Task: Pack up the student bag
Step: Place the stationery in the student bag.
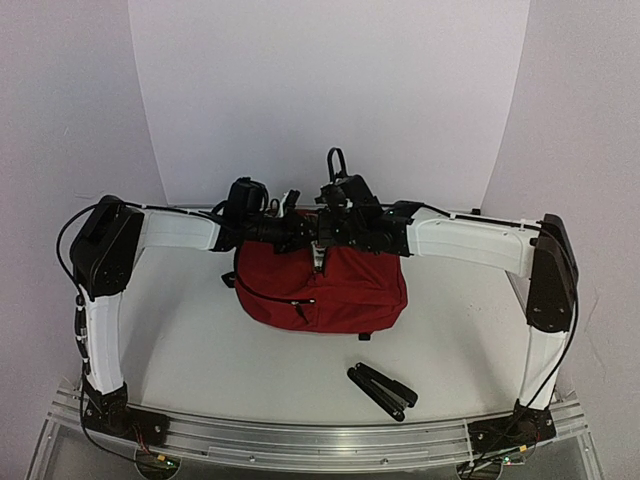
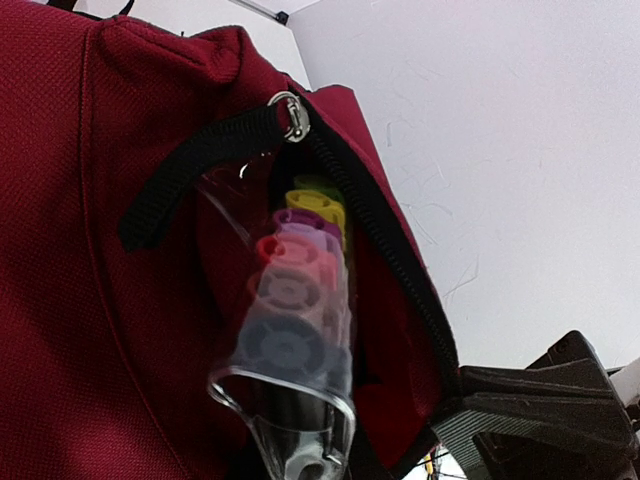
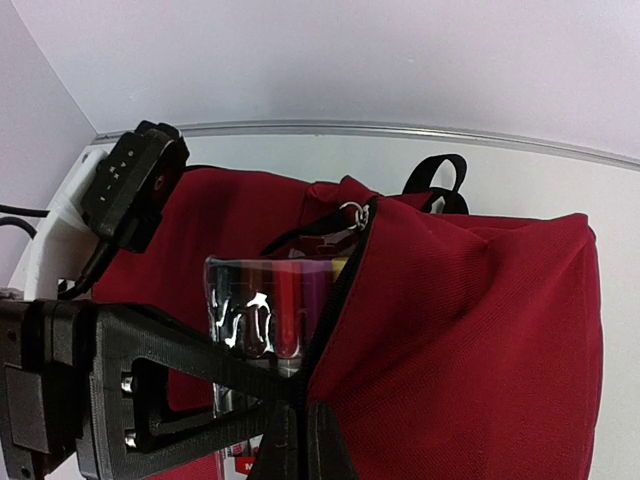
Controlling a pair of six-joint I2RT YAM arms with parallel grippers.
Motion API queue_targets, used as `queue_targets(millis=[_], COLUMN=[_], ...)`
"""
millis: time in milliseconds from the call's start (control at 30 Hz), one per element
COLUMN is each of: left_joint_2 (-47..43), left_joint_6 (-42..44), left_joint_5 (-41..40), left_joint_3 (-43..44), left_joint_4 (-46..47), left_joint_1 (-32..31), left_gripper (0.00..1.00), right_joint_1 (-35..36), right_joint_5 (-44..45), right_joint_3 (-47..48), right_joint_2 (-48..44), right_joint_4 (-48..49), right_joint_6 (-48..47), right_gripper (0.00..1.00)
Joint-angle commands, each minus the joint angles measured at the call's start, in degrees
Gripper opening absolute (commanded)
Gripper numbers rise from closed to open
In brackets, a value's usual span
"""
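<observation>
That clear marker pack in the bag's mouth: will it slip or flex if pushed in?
Probably slippery: the marker pack has a glossy clear sleeve. Likely stiff, since markers fill it side by side. The student bag looks soft, so its mouth may fold.

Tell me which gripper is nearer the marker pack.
Left. The left gripper holds the marker pack by its outer end; the right gripper pinches the bag at its opening, beside it.

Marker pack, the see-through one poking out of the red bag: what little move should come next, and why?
Probably slide the marker pack a bit deeper into the student bag. Its coloured caps are already inside the opening, but its near end sticks out. The right gripper pinches the bag's edge, so the opening stands wide enough.
</observation>
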Motion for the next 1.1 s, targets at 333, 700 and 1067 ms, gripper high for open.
queue_targets(millis=[333,700,1067], left_joint_2=[6.81,-2.66,-11.27], left_joint_6=[4.01,11.8,18.49], left_joint_5=[10.32,-4.14,-10.6], left_joint_3=[8.03,2.45,-0.01], left_joint_4=[-4.87,-12.39,-24.03], left_joint_1=[-1.2,-0.02,-0.15], left_gripper=[0.0,0.37,0.57], right_joint_1=[0.27,0.29,0.31], right_joint_5=[-15.12,-10.15,-9.73], right_joint_3=[-5.81,-10.72,-12.45], right_joint_2=[-7.02,-11.59,-12.28], right_joint_4=[17.32,17.6,17.49], right_joint_6=[-3.59,-2.99,-2.06], right_gripper=[0.0,0.0,0.0])
